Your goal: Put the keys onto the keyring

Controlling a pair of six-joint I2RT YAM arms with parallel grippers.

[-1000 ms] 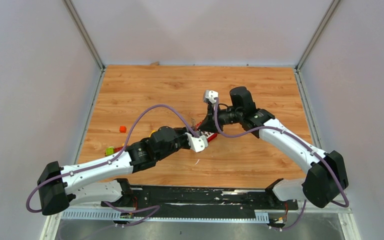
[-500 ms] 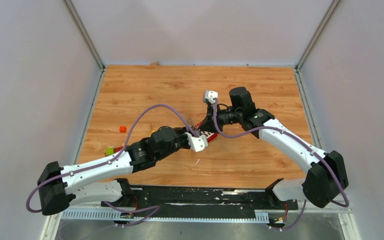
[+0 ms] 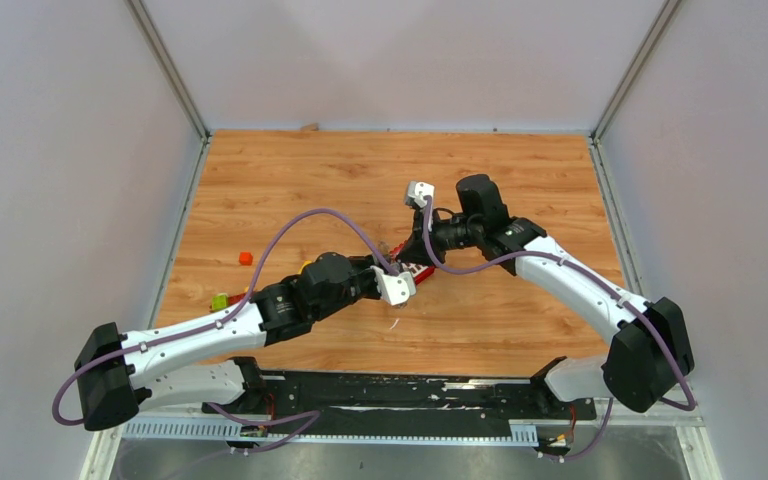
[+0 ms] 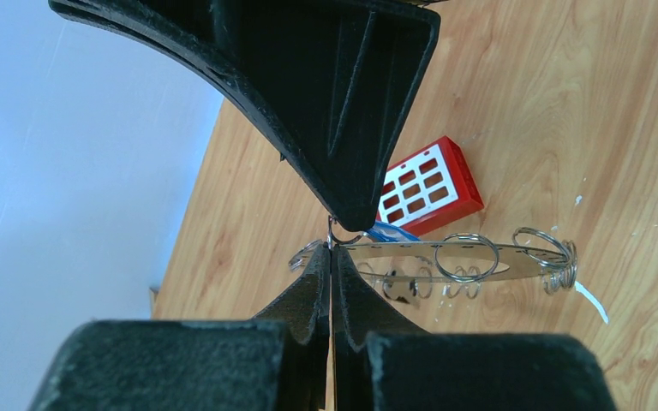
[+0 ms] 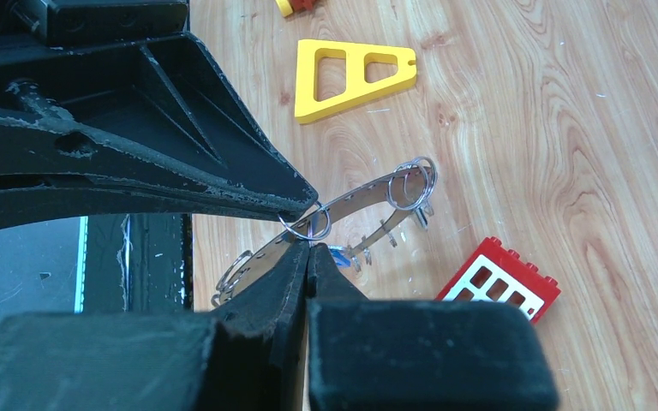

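The left arm (image 3: pixel 210 325) and the right arm (image 3: pixel 570 280) meet over the middle of the table (image 3: pixel 310 180). The left gripper (image 4: pixel 332 257) and the right gripper (image 5: pixel 308 250) are both clenched, tip against tip, on the near rim of the keyring (image 4: pixel 420 255). The keyring hangs above the wood, nearly level, carried by these two grips. A small loop (image 4: pixel 343 237) sits exactly where the tips meet; I cannot tell which claw has the loop and which has the rim.

A blue key (image 4: pixel 391 232) shows just under the keyring, near the tips. The black key I cannot find.

I judge the step is to open this loop for a key. One claw should hold the rim firm and not twist. The other should work only the loop, with small moves, because the thin metal can slip out or spring away. The ring is held high over the table.

The room is three plain pale walls (image 3: pixel 380 60) around a wood-pattern top. On it lie a yellow frame (image 5: pixel 351 75), a red block (image 4: pixel 429 184) just beside the keyring, and far left an orange bit (image 3: pixel 245 258) and a green bit (image 3: pixel 219 300).
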